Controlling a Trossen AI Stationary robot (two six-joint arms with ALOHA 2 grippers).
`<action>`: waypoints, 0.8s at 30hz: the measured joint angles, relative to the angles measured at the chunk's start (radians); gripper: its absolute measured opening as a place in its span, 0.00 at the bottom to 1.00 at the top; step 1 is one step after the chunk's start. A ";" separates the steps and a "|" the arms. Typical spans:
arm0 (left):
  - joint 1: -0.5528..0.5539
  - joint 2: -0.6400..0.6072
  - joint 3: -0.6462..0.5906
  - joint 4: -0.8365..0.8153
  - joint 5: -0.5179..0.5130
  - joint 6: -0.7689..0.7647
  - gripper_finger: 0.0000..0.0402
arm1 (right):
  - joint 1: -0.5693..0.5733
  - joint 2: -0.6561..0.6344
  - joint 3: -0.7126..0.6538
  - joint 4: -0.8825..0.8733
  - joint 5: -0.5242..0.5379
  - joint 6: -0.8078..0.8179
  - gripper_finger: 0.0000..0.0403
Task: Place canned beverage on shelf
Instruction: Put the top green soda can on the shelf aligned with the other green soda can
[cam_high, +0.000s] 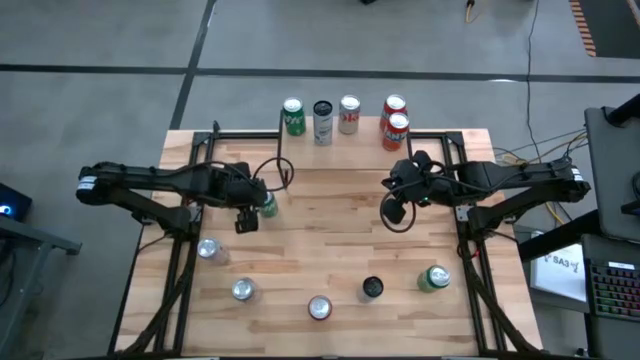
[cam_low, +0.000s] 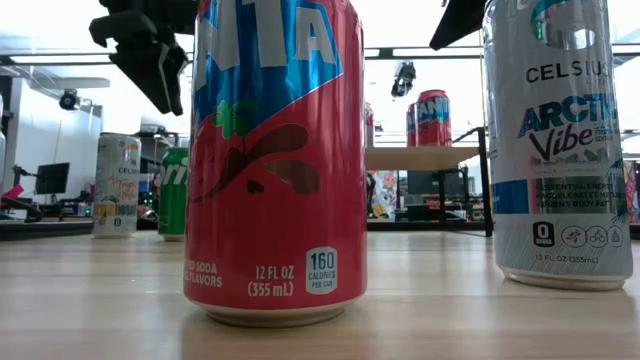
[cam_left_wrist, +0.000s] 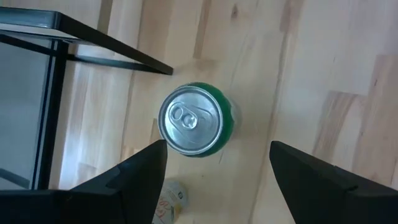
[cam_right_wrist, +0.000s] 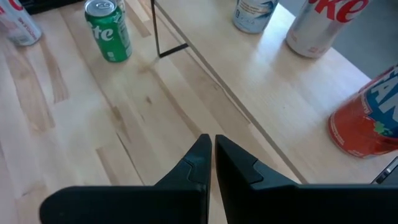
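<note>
5 cans already stand in a row on the low shelf with its light wood top and thin black legs (cam_high: 345, 135), at 12 o'clock on the butcher-block surface (cam_high: 330, 230). 6 more remain below, so the job looks under way. The left claw (cam_left_wrist: 214, 165) hangs spread above a green aluminium can with a silver pull-tab lid (cam_left_wrist: 194, 119), upright at about 10 o'clock, not yet pinched. It seems the next one to go up. The right claw (cam_right_wrist: 211, 152), pressed together and empty, waits near 2 o'clock.
</note>
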 joint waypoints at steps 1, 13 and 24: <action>0.000 0.000 -0.001 0.000 -0.001 0.000 0.67 | 0.000 0.000 -0.001 0.000 0.000 -0.001 0.03; 0.000 0.000 -0.002 0.015 -0.008 0.025 0.69 | 0.000 0.000 -0.001 0.000 0.001 -0.001 0.03; 0.008 0.000 -0.023 0.028 -0.062 -0.039 0.91 | 0.000 0.000 -0.001 0.000 0.001 -0.001 0.03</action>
